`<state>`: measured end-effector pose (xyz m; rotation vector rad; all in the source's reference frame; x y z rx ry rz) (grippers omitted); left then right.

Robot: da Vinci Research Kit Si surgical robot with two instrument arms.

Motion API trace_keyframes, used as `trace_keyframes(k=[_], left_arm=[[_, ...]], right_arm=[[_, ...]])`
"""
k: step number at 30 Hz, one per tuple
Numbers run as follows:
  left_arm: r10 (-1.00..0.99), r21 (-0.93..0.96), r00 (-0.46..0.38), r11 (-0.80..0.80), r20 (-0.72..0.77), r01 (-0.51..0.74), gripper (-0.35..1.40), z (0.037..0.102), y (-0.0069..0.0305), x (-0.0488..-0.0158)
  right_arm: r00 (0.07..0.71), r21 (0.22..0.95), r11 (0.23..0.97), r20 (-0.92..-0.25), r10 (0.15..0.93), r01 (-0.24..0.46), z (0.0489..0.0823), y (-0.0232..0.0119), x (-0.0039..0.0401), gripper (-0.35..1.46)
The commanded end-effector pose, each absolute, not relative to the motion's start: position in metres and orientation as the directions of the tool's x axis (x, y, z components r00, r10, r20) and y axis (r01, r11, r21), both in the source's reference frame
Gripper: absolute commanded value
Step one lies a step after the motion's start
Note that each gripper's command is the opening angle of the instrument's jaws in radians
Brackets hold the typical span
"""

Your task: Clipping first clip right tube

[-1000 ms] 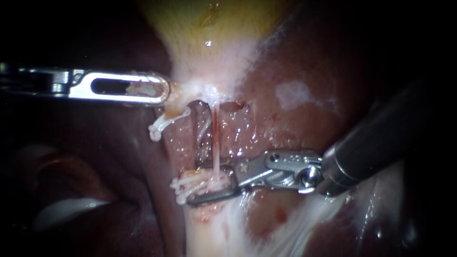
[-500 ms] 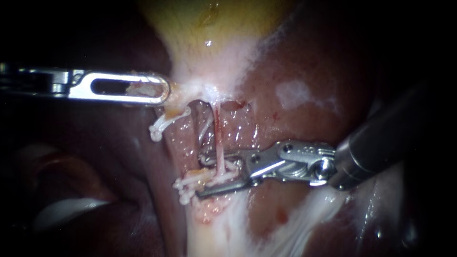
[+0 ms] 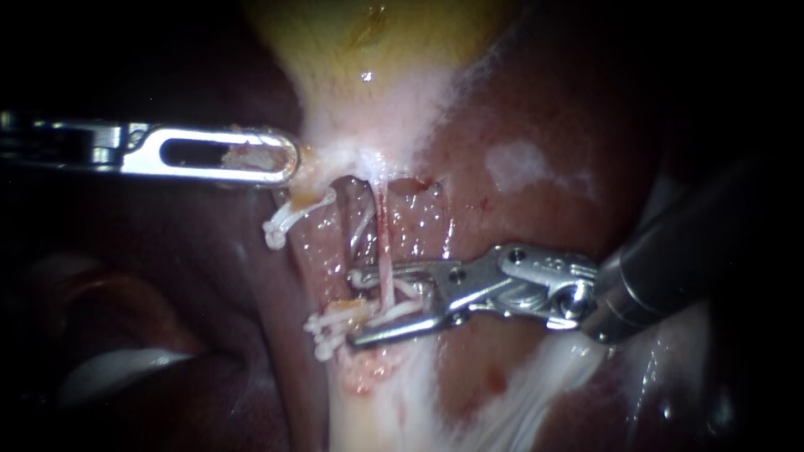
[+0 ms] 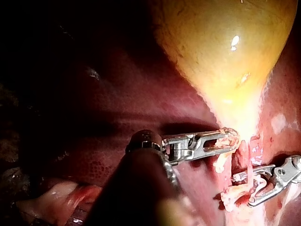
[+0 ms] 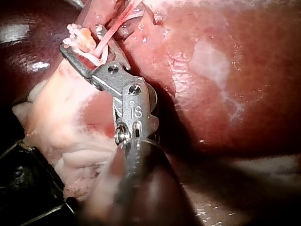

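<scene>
The right tube (image 3: 383, 243) is a thin pink strand running down from the yellow gallbladder (image 3: 368, 50). My right instrument (image 3: 358, 308) comes in from the right; its jaws stand open, one on each side of this tube, with white clip material between them. The right wrist view shows the same, with the tube (image 5: 107, 34) crossing between the jaws of the right instrument (image 5: 87, 44). My left instrument (image 3: 285, 159) is shut on tissue at the gallbladder's neck, also seen in the left wrist view (image 4: 229, 141). Two white clips (image 3: 285, 219) (image 3: 331, 325) sit to the left of the tube.
Dark red liver (image 3: 519, 192) surrounds the field. Pale white tissue (image 3: 394, 402) fans out below the jaws. The right instrument's dark shaft (image 3: 687, 251) crosses the liver at the right. In the left wrist view the right instrument (image 4: 263, 183) lies just beyond the left one.
My right instrument has drawn back to the right and slightly up against the tissue, and its jaws now stand wider around the thin tube. The left instrument has not moved.
</scene>
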<state>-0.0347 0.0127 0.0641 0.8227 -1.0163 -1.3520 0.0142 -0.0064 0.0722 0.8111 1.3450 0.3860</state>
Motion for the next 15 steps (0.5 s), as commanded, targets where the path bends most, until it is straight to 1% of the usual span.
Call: trace_keyframes(k=[1, 5, 12, 15], left_arm=[[-0.993, 0.923, -0.055, 0.076, 0.104, 0.376, -0.35, 0.0641, 0.0127, -0.0347], [-0.993, 0.923, -0.055, 0.076, 0.104, 0.376, -0.35, 0.0641, 0.0127, -0.0347], [-0.993, 0.923, -0.055, 0.076, 0.104, 0.376, -0.35, 0.0641, 0.0127, -0.0347], [-0.993, 0.923, -0.055, 0.076, 0.104, 0.376, -0.35, 0.0641, 0.0127, -0.0347]], right_arm=[[0.210, 0.717, 0.666, -0.697, 0.685, 0.205, 0.0722, -0.0064, 0.0143, 0.49], [0.182, 0.740, 0.627, -0.670, 0.720, 0.244, 0.0717, -0.0068, 0.0146, 0.49], [0.150, 0.749, 0.590, -0.649, 0.746, 0.303, 0.0699, -0.0070, 0.0148, 0.49], [0.151, 0.750, 0.580, -0.644, 0.750, 0.319, 0.0692, -0.0072, 0.0149, 0.48]])
